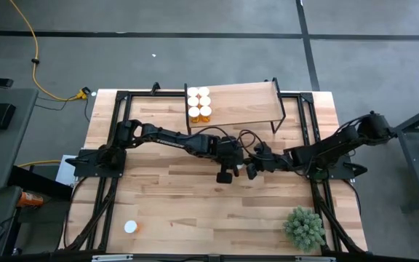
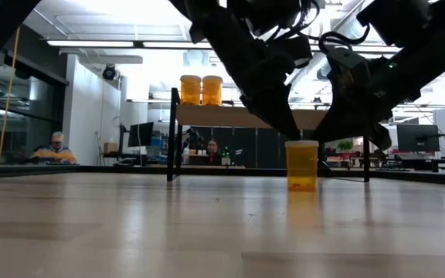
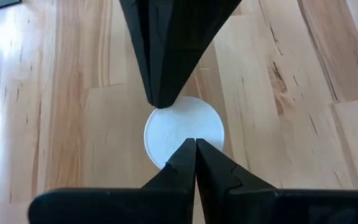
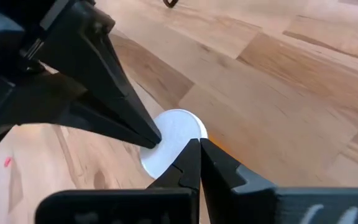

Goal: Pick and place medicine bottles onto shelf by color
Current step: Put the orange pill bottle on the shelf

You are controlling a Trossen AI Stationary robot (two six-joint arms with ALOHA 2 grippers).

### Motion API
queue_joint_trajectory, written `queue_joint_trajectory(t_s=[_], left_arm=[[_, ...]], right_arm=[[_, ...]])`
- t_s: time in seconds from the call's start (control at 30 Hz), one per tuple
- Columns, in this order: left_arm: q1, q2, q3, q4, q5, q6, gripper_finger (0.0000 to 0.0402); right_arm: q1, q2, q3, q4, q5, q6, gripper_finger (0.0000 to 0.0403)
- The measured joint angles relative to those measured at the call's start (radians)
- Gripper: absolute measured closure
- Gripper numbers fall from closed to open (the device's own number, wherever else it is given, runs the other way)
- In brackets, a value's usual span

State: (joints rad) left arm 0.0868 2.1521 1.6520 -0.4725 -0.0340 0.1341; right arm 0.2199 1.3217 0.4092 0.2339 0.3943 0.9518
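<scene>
Amber cylindrical bottle (image 2: 301, 166), round white cap (image 3: 184, 138), pale grained butcher-block tabletop (image 1: 180, 211)

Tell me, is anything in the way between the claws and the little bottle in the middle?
Nothing visible. Both shut grippers, left gripper and right gripper, already meet just above the white cap of the medicine bottle. Toward the shelf the tabletop looks bare; six bottles already occupy one end.

Table (image 1: 166, 211) carries shelf (image 1: 242, 104), bottles (image 1: 199, 104), plant (image 1: 304, 228).
</scene>
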Motion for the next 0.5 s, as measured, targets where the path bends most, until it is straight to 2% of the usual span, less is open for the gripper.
queue_joint_trajectory(t_s=[0.2,0.5], left_arm=[[-0.001,0.0,0.0,-0.002,-0.001,0.0,0.0401],[-0.001,0.001,-0.001,0.003,-0.001,0.0,0.0401]], right_arm=[[-0.001,0.03,0.003,0.009,-0.009,0.018,0.0403],[0.008,-0.028,-0.001,0.048,-0.061,0.009,0.0403]])
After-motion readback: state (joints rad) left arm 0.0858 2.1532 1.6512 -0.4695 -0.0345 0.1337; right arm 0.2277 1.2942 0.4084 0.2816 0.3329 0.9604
